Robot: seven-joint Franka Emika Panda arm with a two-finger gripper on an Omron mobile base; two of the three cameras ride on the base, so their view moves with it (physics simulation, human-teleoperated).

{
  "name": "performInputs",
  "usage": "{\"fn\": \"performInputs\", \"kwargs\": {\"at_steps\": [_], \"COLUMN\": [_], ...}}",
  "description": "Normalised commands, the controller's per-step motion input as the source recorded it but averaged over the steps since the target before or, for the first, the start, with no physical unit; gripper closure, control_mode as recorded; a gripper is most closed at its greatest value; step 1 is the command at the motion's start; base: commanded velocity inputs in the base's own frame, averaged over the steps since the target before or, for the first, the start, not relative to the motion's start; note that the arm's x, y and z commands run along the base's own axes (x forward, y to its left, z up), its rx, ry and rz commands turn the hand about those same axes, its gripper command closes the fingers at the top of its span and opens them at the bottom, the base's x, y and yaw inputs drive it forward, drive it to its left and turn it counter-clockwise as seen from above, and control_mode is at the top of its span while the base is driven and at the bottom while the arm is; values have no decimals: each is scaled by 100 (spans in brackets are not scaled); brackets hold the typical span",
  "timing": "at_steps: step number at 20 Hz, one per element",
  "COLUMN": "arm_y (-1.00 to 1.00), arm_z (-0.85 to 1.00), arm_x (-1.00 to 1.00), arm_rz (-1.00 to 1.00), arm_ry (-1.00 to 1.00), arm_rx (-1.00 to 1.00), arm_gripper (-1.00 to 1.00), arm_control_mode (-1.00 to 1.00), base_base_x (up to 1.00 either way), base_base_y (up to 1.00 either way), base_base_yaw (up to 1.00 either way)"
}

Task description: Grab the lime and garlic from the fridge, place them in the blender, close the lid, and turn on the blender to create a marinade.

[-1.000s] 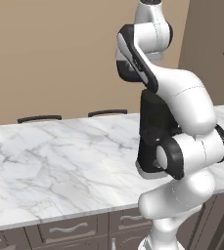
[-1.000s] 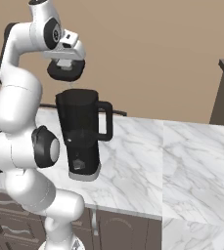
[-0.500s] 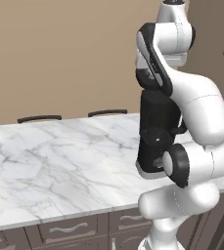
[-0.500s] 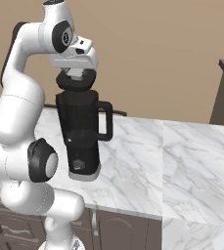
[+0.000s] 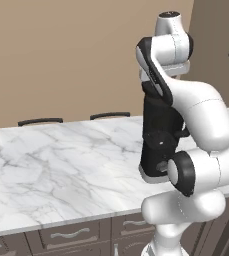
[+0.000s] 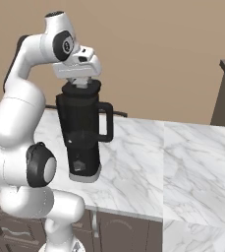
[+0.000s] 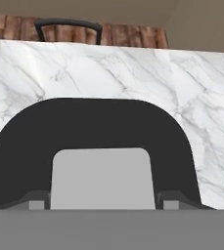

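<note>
- Where the hand hangs straight down over the blender, the fingers (image 7: 103, 197) stand wide apart, one tip at either side of the light grey cap (image 7: 102, 177) in the middle of the lid (image 7: 91, 129); whether the tips press on that cap I cannot tell.
- Directly under the fingers, the lid sits on top of the blender (image 6: 82, 133), black and rounded at its corners, spreading out past both tips in the hand view.
- From the right base view the fingers (image 6: 82, 84) sit right at the jug's top edge, under the white hand.
- Below the fingers, the black jug stands upright on its black-and-white base, and its side handle (image 6: 106, 121) juts out to the right in the right base view.
- In the left base view the arm crosses in front of the blender (image 5: 158, 135), so the jug's top and the tips are hidden there.
- Beneath the fingers and all round the blender's base spreads the white marble counter (image 6: 182, 162), which carries the blender.
- Below the counter's front edge, nearer than the fingers, run dark drawers (image 5: 71, 234) with pale handles.
- Beyond the fingers, past the far edge of the counter, two dark chair backs (image 5: 40, 121) show above the marble.
- Farthest off behind them is a plain tan wall (image 5: 66, 55).
- The lime and the fridge I cannot place from here.
</note>
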Motion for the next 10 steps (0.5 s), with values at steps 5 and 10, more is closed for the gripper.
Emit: {"fn": "performInputs", "kwargs": {"at_steps": [5, 10], "arm_y": [3, 1], "arm_z": [-8, 0], "arm_x": [-29, -14], "arm_rz": [0, 0], "arm_ry": [6, 0], "arm_rx": [0, 0], "arm_gripper": [100, 100], "arm_control_mode": [-100, -100], "base_base_x": [0, 0], "base_base_y": [0, 0], "base_base_yaw": [0, 0]}}
